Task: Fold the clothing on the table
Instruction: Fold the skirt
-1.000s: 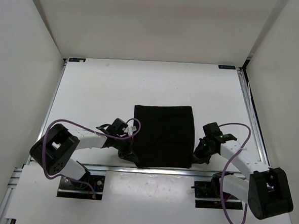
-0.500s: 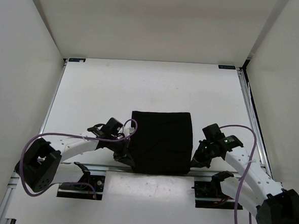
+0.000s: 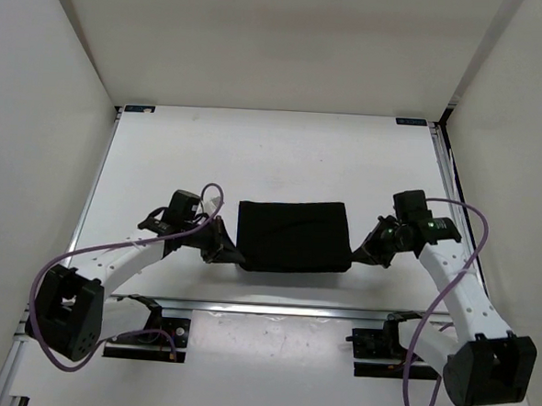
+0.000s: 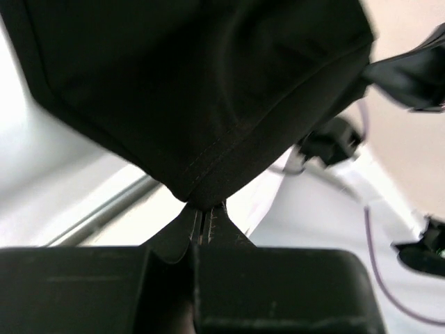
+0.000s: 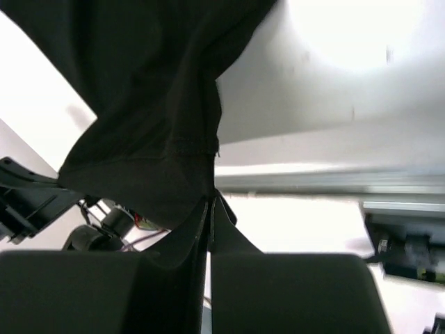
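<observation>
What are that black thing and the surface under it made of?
The clothing looks like soft matte fabric: it drapes, creases, and shows a stitched hem. The table seems a smooth white hard board, laminate or painted; its rail looks like silvery metal.

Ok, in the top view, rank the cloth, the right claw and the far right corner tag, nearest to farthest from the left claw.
1. The cloth: pinched in the left claw, at its left corner.
2. The right claw: across the cloth, gripping its right corner.
3. The corner tag: far right corner of the table.
</observation>
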Controlling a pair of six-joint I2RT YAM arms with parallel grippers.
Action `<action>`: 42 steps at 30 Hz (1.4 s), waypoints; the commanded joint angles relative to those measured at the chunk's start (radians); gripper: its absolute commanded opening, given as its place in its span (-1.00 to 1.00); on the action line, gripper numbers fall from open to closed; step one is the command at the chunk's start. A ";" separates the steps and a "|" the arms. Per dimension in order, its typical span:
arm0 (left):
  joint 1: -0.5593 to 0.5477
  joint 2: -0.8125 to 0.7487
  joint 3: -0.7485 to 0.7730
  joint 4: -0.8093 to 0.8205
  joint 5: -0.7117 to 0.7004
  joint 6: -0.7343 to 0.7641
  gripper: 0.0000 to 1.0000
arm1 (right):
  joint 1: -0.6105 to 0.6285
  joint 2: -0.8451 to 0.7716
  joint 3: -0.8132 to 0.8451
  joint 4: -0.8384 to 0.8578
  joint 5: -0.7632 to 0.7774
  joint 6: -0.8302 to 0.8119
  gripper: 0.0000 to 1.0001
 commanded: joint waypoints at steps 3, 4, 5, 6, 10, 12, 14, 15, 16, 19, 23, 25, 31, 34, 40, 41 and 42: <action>0.048 0.080 0.022 0.239 -0.030 -0.149 -1.00 | -0.036 0.139 0.076 0.165 0.027 -0.112 -1.00; 0.049 0.094 0.043 0.258 -0.041 -0.151 -1.00 | -0.036 0.156 0.101 0.183 0.035 -0.126 -1.00; 0.039 0.118 0.051 0.261 -0.059 -0.146 -1.00 | -0.028 0.194 0.113 0.199 0.057 -0.124 -1.00; 0.033 0.152 0.074 0.262 -0.065 -0.141 -1.00 | -0.030 0.225 0.133 0.219 0.064 -0.138 -0.99; 0.033 0.253 0.130 0.292 -0.098 -0.134 -1.00 | -0.045 0.315 0.199 0.252 0.094 -0.186 -1.00; 0.037 0.298 0.147 0.296 -0.115 -0.123 -1.00 | -0.044 0.358 0.210 0.278 0.105 -0.190 -1.00; 0.045 0.346 0.179 0.310 -0.136 -0.126 -1.00 | -0.063 0.397 0.215 0.302 0.090 -0.206 -1.00; 0.049 0.381 0.195 0.319 -0.150 -0.131 -1.00 | -0.071 0.432 0.222 0.317 0.088 -0.212 -1.00; 0.051 0.410 0.215 0.336 -0.151 -0.132 -1.00 | -0.082 0.435 0.236 0.329 0.091 -0.224 -0.99; 0.066 0.499 0.281 0.434 -0.171 -0.180 -0.91 | -0.105 0.512 0.265 0.390 0.073 -0.247 -0.71; 0.106 0.608 0.395 0.635 -0.207 -0.308 -0.81 | -0.122 0.490 0.187 0.748 0.033 -0.227 -0.42; 0.137 0.649 0.468 0.672 -0.216 -0.350 -0.78 | -0.142 0.493 0.175 0.855 -0.010 -0.204 -0.40; 0.177 0.677 0.578 0.698 -0.200 -0.373 -0.58 | -0.056 0.483 0.247 0.731 0.047 -0.324 -0.41; 0.188 0.640 0.490 0.761 -0.216 -0.397 -0.51 | 0.025 0.455 0.255 0.655 0.053 -0.382 -0.41; 0.188 0.695 0.434 0.807 -0.156 -0.421 -0.48 | 0.186 0.496 0.282 0.593 0.056 -0.424 -0.43; 0.185 0.724 0.449 0.816 -0.142 -0.428 -0.48 | 0.197 0.507 0.278 0.604 0.050 -0.414 -0.43; 0.180 0.750 0.462 0.833 -0.123 -0.437 -0.49 | 0.197 0.519 0.287 0.610 0.036 -0.402 -0.45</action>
